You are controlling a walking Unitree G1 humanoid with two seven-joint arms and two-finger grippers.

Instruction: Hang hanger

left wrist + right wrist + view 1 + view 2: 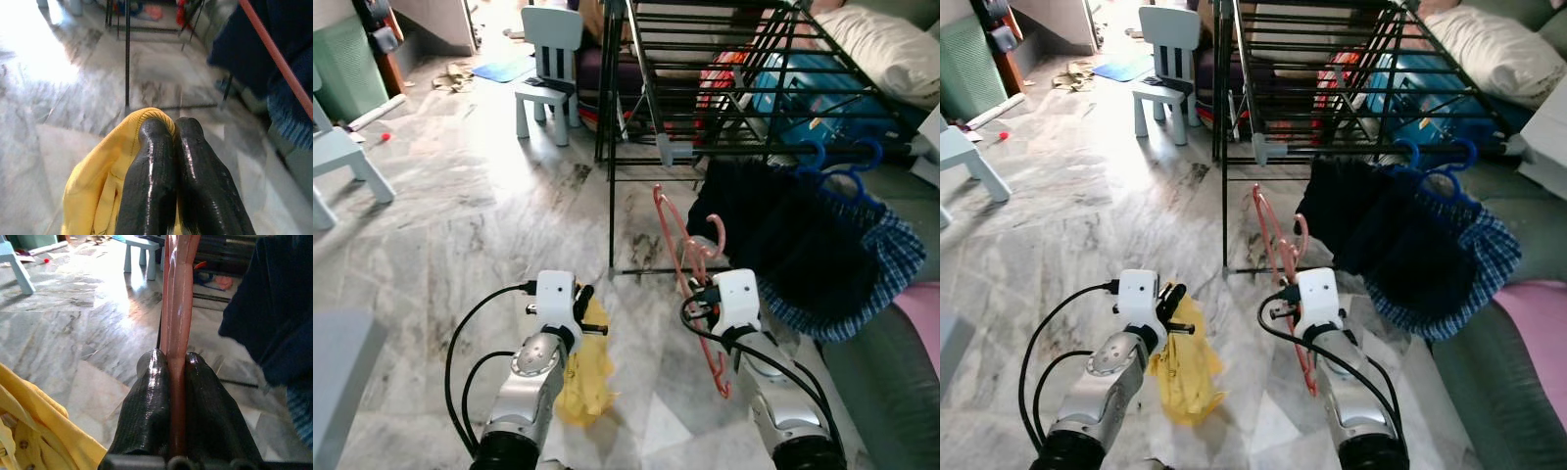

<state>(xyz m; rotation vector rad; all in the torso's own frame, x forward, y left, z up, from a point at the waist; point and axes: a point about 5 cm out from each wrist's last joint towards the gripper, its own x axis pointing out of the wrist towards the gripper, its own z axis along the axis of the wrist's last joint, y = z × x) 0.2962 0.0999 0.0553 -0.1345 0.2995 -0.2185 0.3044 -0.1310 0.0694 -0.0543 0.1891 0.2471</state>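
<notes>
Pink plastic hanger (683, 257) — thin, glossy, salmon-toned, with a curled hook at top and a long slanted bar running down past the wrist; it looks like a single hanger. The right gripper (170, 363) has its two black fingers (146, 396) clenched on the hanger's bar, the pink strip squeezed between them and rising straight up out of the grip. The hanger stands upright just in front of the black drying rack (724, 78), near the rack's lower front bar, its hook close beside the dark navy garment (773, 230) draped off the rack. That garment hangs on blue hangers (847, 166) with a blue checked cloth (886, 264) below it. The left gripper (172, 128) is pinched tight on a yellow garment (585, 367), fingers pressed together with yellow fabric bunched around them, cloth hanging down toward the marble floor (460, 225), to the left of the rack's front leg. A pale blue child's chair (548, 59) sits beyond, left of the rack. White pillow (886, 44) behind the rack.
</notes>
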